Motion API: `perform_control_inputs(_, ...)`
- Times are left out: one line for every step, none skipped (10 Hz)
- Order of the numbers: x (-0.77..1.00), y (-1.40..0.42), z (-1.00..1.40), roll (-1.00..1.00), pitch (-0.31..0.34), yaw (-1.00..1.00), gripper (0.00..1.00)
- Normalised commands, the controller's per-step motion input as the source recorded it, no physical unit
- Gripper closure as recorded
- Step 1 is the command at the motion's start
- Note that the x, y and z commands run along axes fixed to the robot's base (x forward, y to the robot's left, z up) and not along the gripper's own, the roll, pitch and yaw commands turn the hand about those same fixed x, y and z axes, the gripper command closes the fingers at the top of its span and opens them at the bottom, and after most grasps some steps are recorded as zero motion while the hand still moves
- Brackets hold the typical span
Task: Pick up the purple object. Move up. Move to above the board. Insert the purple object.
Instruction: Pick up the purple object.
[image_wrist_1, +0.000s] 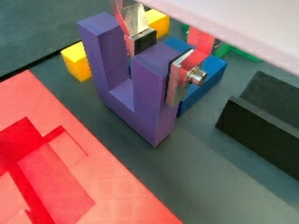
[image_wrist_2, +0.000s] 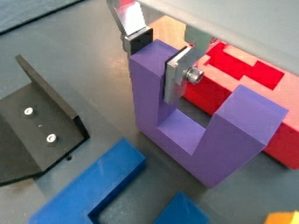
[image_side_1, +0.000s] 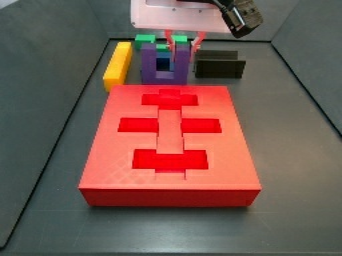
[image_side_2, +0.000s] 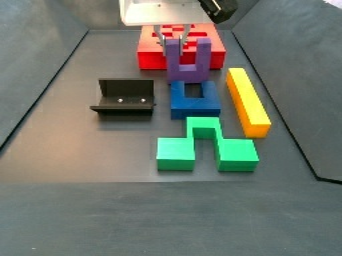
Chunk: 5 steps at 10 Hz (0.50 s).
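Purple object (image_wrist_2: 193, 131) gripped in end effector (image_wrist_2: 158, 52).

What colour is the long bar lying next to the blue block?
Yellow bar, clearest in a side view; the hand is at the purple block.

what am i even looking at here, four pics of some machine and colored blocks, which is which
It is one robot arm ending in a two-finger gripper. Two pictures come from cameras on its wrist, looking down past the silver fingers. The two others are fixed cameras beside the table.

The gripper is down at the purple object, a U-shaped block, with its fingers either side of one prong. The block appears to stand on the floor; whether the fingers already squeeze it is hard to tell.

Around it lie the board, a big red slab with cut-out recesses, a yellow bar, a blue block, a green block and the fixture, a dark bracket belonging to the rig.
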Motion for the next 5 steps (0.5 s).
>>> perform_control_inputs(0.00,0.00,0.00,0.00,0.000,0.00,1.00)
perform_control_inputs(0.00,0.00,0.00,0.00,0.000,0.00,1.00)
perform_control_inputs(0.00,0.00,0.00,0.00,0.000,0.00,1.00)
perform_control_inputs(0.00,0.00,0.00,0.00,0.000,0.00,1.00)
perform_control_inputs(0.00,0.00,0.00,0.00,0.000,0.00,1.00)
